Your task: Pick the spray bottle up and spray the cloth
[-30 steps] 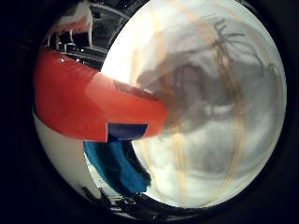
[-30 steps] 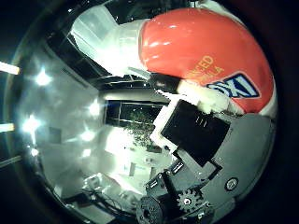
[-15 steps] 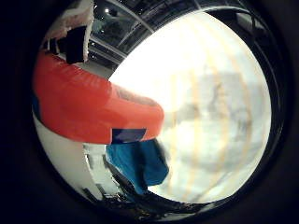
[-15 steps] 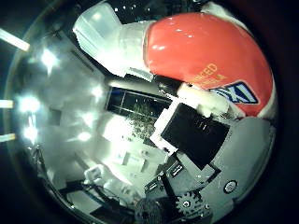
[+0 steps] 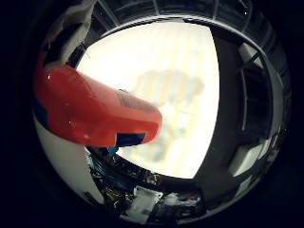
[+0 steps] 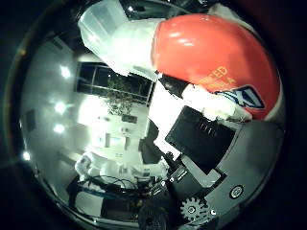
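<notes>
An orange spray bottle [image 6: 216,62] with a blue label patch and a white spray head [image 6: 115,33] lies close against the palm and fills much of both views. My right hand [image 6: 206,143] is shut on it: a black and white finger lies curled across the bottle's body. In the little finger side view the bottle's orange body [image 5: 90,114] hangs well above the white table [image 5: 161,57]. Only a sliver of the blue cloth [image 5: 112,150] shows, just past the bottle's edge; the rest is hidden.
A grey shadow [image 5: 171,90] of hand and bottle falls on the table. Beyond the table's edge lie dark floor and cluttered gear [image 5: 142,199]. The thumb side view shows the room with bright ceiling lights [image 6: 60,108] and a dark window [image 6: 96,79].
The views have swung and the table looks farther off. The blue cloth, plainly seen beside the bottle before, has slipped almost wholly behind it. The grip on the bottle is unchanged.
</notes>
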Motion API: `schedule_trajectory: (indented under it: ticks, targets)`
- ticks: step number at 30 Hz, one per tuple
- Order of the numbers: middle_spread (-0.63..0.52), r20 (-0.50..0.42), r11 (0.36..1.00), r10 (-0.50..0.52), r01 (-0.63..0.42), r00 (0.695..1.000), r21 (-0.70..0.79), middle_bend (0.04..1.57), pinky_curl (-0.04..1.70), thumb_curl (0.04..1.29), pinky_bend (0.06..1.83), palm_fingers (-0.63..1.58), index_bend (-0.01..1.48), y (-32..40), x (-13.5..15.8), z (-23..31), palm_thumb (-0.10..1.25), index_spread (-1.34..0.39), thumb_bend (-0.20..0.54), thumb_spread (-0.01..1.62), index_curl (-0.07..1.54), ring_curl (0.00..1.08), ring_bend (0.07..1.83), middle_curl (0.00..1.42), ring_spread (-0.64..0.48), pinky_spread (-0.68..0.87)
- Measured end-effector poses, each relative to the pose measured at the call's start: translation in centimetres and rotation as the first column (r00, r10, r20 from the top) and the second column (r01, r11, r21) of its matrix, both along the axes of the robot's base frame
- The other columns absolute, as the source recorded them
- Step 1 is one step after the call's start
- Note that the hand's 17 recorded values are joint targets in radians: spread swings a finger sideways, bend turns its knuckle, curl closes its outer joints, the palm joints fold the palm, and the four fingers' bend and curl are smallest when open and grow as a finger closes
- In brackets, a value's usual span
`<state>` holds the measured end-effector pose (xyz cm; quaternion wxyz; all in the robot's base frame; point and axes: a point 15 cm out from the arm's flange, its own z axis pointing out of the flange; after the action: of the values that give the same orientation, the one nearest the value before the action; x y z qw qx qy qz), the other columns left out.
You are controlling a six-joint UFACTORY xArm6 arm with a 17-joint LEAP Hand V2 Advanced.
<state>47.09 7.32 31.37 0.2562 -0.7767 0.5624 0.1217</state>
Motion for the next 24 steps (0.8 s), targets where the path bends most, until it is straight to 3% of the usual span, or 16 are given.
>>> schedule_trajectory:
  ticks: [9,15,24]
  targets:
    - [-0.07,-0.019,0.944,0.083,-0.085,0.996,-0.319,1.38,1.46,0.75,0.95,1.19,1.20,4.7,-2.6,1.8,1.07,-0.17,-0.017,0.91,0.70,0.60,1.48,0.61,-0.16,-0.15]
    - [-0.07,-0.008,0.843,0.121,-0.107,0.993,-0.526,1.38,1.47,0.76,0.95,1.19,1.20,5.9,-3.7,3.4,1.06,-0.17,-0.015,0.90,0.70,0.60,1.48,0.60,-0.16,-0.15]
    - [-0.07,-0.021,0.684,0.174,-0.136,0.985,-0.717,1.38,1.47,0.76,0.95,1.19,1.20,8.2,-2.8,3.8,1.05,-0.17,-0.015,0.90,0.70,0.60,1.47,0.60,-0.16,-0.15]
